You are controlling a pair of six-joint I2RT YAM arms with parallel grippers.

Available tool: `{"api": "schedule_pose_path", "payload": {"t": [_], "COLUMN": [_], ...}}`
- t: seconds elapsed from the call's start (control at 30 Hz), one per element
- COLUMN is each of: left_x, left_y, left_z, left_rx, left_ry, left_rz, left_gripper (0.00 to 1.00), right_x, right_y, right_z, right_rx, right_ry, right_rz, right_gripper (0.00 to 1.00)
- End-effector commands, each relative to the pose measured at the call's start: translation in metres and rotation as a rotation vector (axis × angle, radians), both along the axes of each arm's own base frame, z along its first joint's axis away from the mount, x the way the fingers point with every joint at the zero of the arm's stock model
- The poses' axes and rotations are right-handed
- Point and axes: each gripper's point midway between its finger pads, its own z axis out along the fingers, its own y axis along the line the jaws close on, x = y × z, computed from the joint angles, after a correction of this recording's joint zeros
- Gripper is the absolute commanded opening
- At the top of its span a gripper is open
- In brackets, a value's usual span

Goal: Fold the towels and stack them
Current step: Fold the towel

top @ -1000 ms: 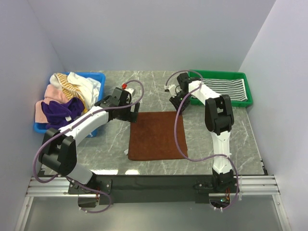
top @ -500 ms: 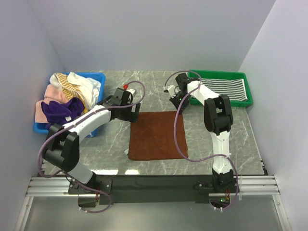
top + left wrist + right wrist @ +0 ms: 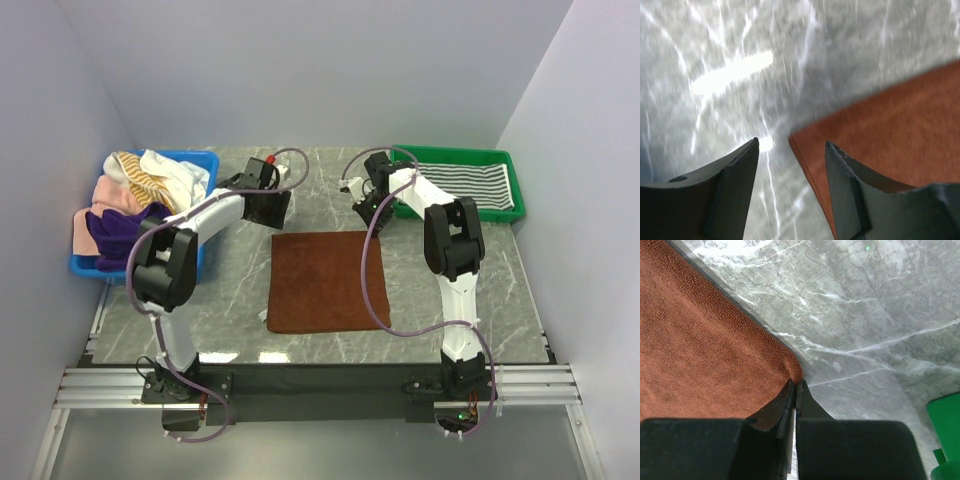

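On marble [image 3: 325, 190], bin [image 3: 196, 157] holds towels [image 3: 125, 205]; right hand [image 3: 796, 385] pinches brown towel [image 3: 320, 285], left hand [image 3: 791, 143] released.

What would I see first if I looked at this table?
A big brown towel lying flat in the middle of the table, with the right gripper pinching its far right corner and the left gripper open over its far left corner. Next, the blue bin at the left, heaped with colourful towels.
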Motion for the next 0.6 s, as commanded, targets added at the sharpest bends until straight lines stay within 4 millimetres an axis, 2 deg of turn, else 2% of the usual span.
{"api": "schedule_pose_path", "payload": {"t": [0.0, 0.1, 0.3, 0.57], "left_x": [0.019, 0.023, 0.012, 0.011], "left_y": [-0.010, -0.011, -0.016, -0.017], "left_z": [0.005, -0.006, -0.020, -0.017], "left_rx": [-0.023, -0.021, -0.049, -0.062], "left_ry": [-0.007, 0.020, 0.067, 0.057], "left_rz": [-0.072, -0.080, -0.111, -0.106], "left_gripper": [0.60, 0.53, 0.51, 0.52], "right_x": [0.005, 0.005, 0.006, 0.007], "right_y": [-0.003, -0.004, -0.005, -0.006], "right_z": [0.000, -0.001, -0.001, -0.001], "right_rx": [-0.023, -0.026, -0.031, -0.036], "right_ry": [-0.041, -0.041, -0.043, -0.053], "right_rz": [-0.001, -0.006, -0.013, -0.017], "right_gripper": [0.00, 0.00, 0.00, 0.00]}}
